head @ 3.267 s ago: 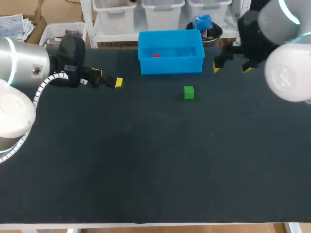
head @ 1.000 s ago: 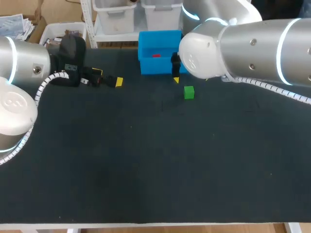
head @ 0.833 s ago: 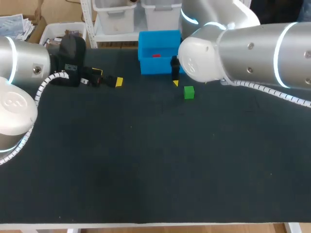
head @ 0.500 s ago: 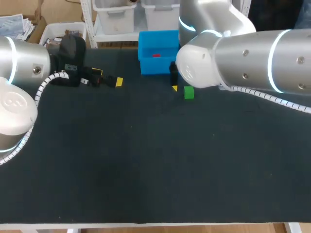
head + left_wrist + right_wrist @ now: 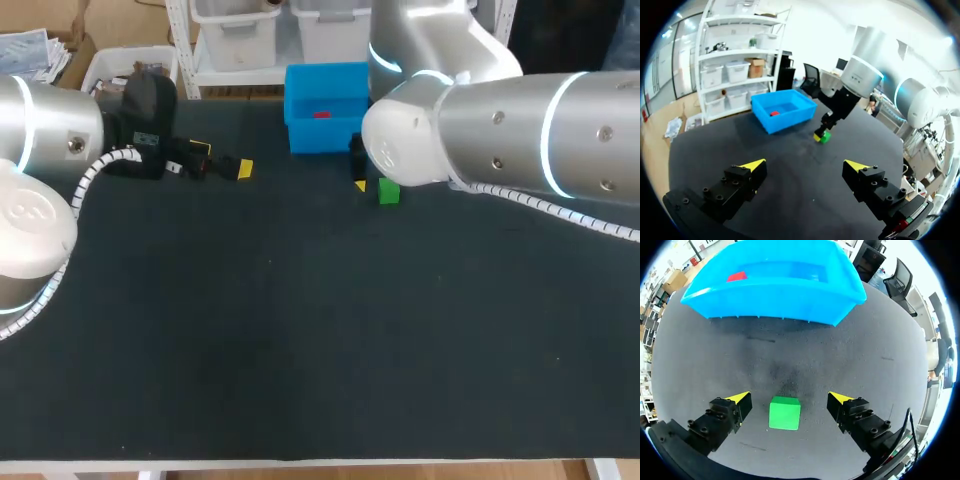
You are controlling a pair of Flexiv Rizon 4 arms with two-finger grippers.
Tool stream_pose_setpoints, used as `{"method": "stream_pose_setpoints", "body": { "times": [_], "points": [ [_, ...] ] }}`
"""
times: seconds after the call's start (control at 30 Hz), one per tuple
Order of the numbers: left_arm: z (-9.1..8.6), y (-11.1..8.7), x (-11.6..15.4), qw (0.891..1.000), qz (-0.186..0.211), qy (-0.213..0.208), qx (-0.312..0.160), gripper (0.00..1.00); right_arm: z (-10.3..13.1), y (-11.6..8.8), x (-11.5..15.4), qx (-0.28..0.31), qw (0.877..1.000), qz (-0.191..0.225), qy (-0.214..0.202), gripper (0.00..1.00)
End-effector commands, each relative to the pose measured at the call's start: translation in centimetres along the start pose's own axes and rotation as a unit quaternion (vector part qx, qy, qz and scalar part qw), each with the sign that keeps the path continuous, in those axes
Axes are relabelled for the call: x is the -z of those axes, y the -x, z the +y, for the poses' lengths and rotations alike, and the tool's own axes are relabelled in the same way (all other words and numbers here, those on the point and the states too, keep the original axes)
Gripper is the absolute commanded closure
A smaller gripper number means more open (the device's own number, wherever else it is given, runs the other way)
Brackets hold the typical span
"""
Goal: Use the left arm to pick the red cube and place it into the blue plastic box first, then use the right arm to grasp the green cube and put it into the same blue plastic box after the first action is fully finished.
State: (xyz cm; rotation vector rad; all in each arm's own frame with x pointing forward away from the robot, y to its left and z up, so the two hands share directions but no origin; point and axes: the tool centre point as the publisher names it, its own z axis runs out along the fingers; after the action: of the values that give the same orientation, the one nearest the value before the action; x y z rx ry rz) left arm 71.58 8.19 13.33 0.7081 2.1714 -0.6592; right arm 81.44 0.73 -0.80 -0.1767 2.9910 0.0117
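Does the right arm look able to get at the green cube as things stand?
Probably yes. The right gripper is open with the green cube between its fingers, untouched, with gaps on both sides. Nothing lies in the way; the blue box stands ahead, apart from the cube.

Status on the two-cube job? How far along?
Done: the red cube lies inside the blue plastic box, and the left gripper is open and empty, away from it. In hand: the right gripper is open, straddling the green cube on the table without touching it. Left: close, lift, drop it into the box.
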Motion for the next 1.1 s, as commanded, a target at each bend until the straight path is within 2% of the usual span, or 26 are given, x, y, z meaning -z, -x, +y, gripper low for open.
{"method": "stream_pose_setpoints", "body": {
  "times": [0.03, 0.17, 0.2, 0.23, 0.27, 0.3, 0.37, 0.8, 0.93, 1.1],
  "points": [
    [0.2, -0.2, 0.1, 1.000, -0.005, -0.003, -0.001, 0.00, 0.1, 0.4, -0.3, 0.000, 1.000, 0.001, 0.000, 0.00],
    [0.2, -0.2, 0.1, 1.000, -0.005, -0.003, -0.001, 0.00, 0.1, 0.5, -0.5, -0.001, 1.000, 0.000, -0.003, 0.00],
    [0.2, -0.2, 0.1, 1.000, -0.005, -0.003, -0.001, 0.00, 0.1, 0.5, -0.5, -0.002, 1.000, 0.000, -0.004, 0.46],
    [0.2, -0.2, 0.1, 1.000, -0.005, -0.003, -0.001, 0.00, 0.1, 0.5, -0.6, -0.002, 1.000, 0.000, -0.005, 0.61],
    [0.2, -0.2, 0.1, 1.000, -0.005, -0.003, -0.001, 0.00, 0.1, 0.4, -0.6, -0.002, 1.000, 0.000, -0.007, 0.61],
    [0.2, -0.2, 0.1, 1.000, -0.005, -0.003, -0.001, 0.00, 0.1, 0.4, -0.7, -0.003, 1.000, 0.000, -0.008, 0.84],
    [0.2, -0.2, 0.1, 1.000, -0.005, -0.003, -0.001, 0.00, 0.0, 0.3, -0.9, -0.005, 1.000, 0.002, -0.008, 1.00],
    [0.2, -0.2, 0.1, 1.000, -0.005, -0.003, -0.001, 0.00, -0.6, -0.2, -0.8, -0.011, 1.000, 0.010, -0.016, 1.00],
    [0.2, -0.2, 0.1, 1.000, -0.005, -0.003, -0.001, 0.00, -0.6, 0.1, 0.4, -0.015, 1.000, 0.004, -0.019, 1.00],
    [0.2, -0.2, 0.1, 1.000, -0.005, -0.003, -0.001, 0.00, -0.5, 1.1, 3.8, -0.016, 1.000, -0.024, -0.004, 1.00]
  ]
}}
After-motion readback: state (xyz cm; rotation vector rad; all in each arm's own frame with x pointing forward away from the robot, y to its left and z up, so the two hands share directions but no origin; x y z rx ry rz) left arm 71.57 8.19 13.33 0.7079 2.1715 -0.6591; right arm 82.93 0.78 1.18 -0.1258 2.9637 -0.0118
